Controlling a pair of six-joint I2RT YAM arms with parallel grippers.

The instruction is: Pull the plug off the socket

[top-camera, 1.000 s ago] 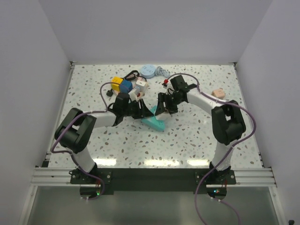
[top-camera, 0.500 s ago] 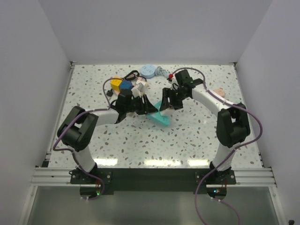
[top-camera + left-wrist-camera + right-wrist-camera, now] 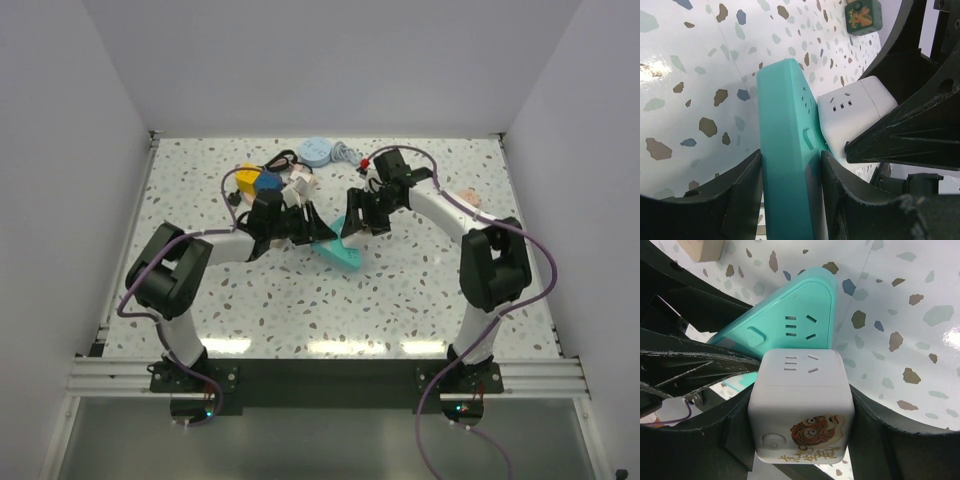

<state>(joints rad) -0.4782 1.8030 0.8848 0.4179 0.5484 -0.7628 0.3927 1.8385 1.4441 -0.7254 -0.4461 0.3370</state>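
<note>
Left arm [image 3: 222, 247], right arm [image 3: 437, 208]: white tubes, black joints, purple cables rising from the aluminium rail [image 3: 110, 376]. Left end effector [image 3: 791, 165], right end effector [image 3: 801, 410]: matte black.

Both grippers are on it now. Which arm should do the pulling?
Right. The right gripper is shut on the white cube plug, the part that has to come away. The left gripper clamps the teal socket, so it looks better as the anchor.

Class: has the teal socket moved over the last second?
Yes. The teal socket slid slightly right and farther back, closer to the pale blue disc.
</note>
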